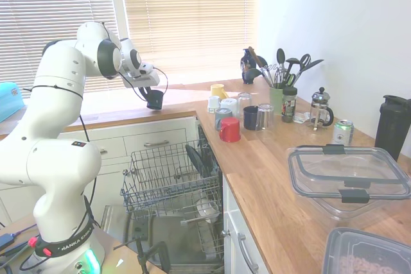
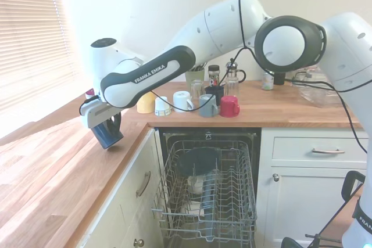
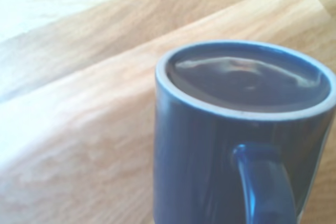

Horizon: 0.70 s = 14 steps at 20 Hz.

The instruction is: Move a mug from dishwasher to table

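Holding mug (image 2: 108, 133) tilted over table (image 2: 52, 166) | fingers (image 2: 106, 121) clamped, mostly hidden

This was a home kitchen: a wooden worktop (image 1: 270, 178) over white drawers (image 2: 314, 150), an open dishwasher (image 1: 170, 178) at 6 o'clock, utensils (image 1: 289, 68) and a French press (image 1: 320, 108) at 2 o'clock.

Bright daylight through pale slatted window blinds (image 1: 186, 20). Plain white wall (image 1: 334, 24) on one side. White cabinet drawers with metal handles (image 2: 314, 150) under wood.
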Each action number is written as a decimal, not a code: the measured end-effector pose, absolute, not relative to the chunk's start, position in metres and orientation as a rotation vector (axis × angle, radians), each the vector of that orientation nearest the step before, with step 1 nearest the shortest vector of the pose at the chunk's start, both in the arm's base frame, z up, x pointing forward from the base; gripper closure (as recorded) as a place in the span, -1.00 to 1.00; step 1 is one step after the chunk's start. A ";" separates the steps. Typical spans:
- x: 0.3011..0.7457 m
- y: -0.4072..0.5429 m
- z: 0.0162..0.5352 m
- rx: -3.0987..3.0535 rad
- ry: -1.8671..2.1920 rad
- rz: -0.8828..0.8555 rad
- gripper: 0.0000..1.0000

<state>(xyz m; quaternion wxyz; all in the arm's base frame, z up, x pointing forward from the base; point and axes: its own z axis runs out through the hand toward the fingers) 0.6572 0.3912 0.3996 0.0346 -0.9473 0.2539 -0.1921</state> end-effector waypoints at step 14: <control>0.658 0.408 0.369 -2.943 0.738 -0.582 1.00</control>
